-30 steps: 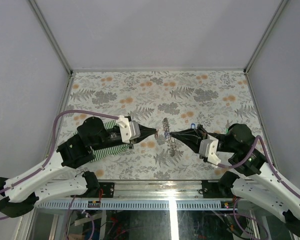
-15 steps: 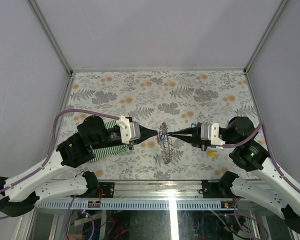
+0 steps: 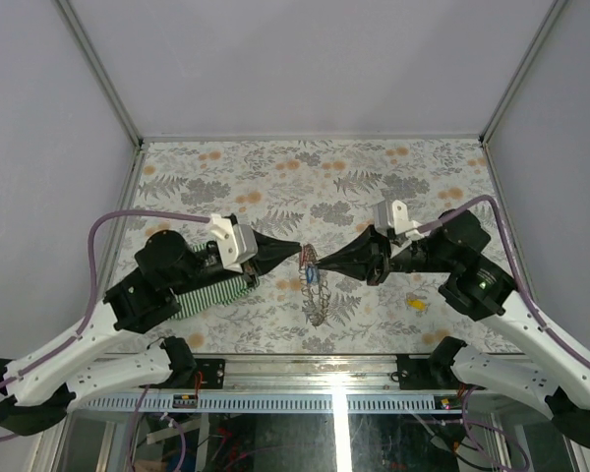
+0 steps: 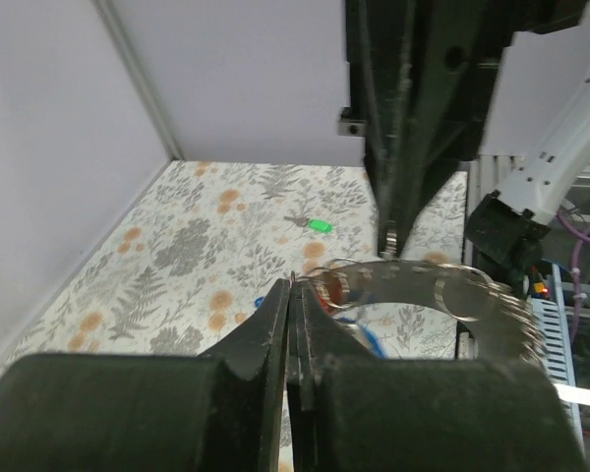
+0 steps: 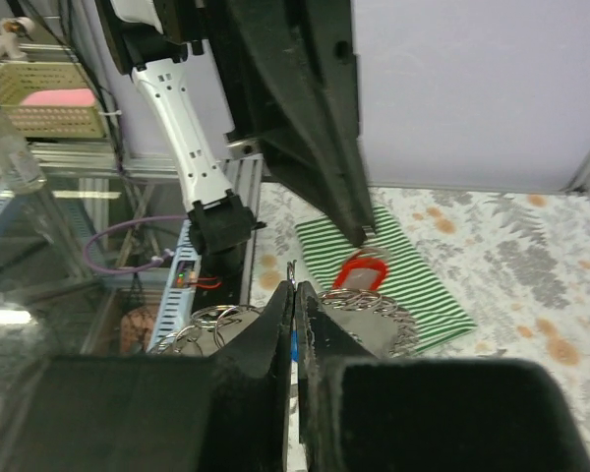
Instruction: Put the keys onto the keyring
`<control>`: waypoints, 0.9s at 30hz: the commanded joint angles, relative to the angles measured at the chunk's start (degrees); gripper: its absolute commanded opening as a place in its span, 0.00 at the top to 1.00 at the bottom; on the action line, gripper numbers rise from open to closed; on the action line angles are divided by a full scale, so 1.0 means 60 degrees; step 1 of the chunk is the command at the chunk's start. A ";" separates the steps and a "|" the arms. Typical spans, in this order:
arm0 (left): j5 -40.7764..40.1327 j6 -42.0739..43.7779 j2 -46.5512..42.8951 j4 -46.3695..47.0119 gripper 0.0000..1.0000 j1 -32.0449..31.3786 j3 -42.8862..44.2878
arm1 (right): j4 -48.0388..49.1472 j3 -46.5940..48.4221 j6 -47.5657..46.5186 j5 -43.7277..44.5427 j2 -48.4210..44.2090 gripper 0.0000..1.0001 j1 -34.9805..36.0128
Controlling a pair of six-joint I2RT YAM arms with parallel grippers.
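The silvery toothed keyring [image 3: 317,293] hangs between my two gripper tips above the table's middle. It shows in the left wrist view [image 4: 452,292] and the right wrist view [image 5: 379,320]. My left gripper [image 3: 299,251] is shut on its upper end [image 4: 295,285]. My right gripper [image 3: 313,265] is shut on a thin metal loop, with the blue key hanging below its tips [image 5: 295,285]. A red key [image 5: 364,267] hangs by the ring under the left tip. A green key [image 4: 321,225] and a yellow key [image 3: 416,305] lie on the table.
A green striped cloth [image 3: 211,292] lies under my left arm and shows in the right wrist view [image 5: 413,265]. The floral tabletop [image 3: 275,187] is bounded by grey walls and a metal rail [image 3: 305,362] at the near edge.
Both grippers have risen and tilted, their tips shifting slightly left. The right wrist has rolled over. The keyring still hangs beneath the two tips, with the blue and red keys at its top.
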 commanded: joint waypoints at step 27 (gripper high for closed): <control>0.3650 -0.0439 0.0411 0.1004 1.00 0.2723 0.0130 | 0.2629 0.0379 0.3528 -0.1014 0.1575 1.00 -0.1049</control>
